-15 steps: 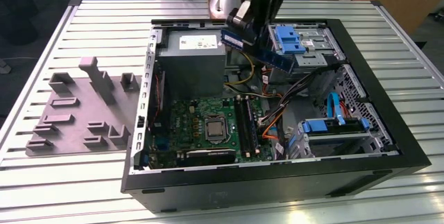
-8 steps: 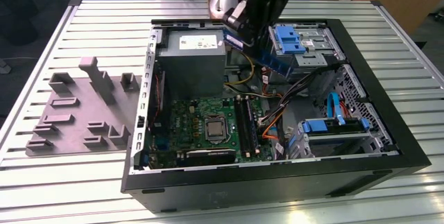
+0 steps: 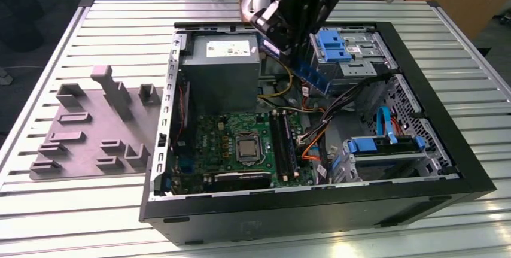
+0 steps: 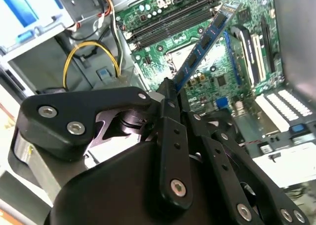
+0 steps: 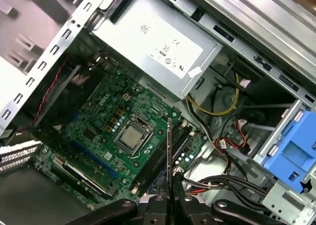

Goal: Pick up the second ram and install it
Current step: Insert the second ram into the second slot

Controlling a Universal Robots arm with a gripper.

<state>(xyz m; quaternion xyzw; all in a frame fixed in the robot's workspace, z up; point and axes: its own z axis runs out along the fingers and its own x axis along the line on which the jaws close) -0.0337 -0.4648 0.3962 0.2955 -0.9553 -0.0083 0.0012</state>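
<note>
Long narrow dark blue-green second ram (image 4: 207, 39) clamped near its middle by black hand (image 4: 170, 94), held above green motherboard (image 5: 106, 118), inside open black computer case (image 3: 319, 210).

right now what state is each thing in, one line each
second ram: held in the hand, raised above the motherboard, not in a slot
hand: shut on the ram's middle
computer case: lying on its side, panel off, inside exposed
memory slots: ram not yet seated
drive bay latch: blue, in place
</note>
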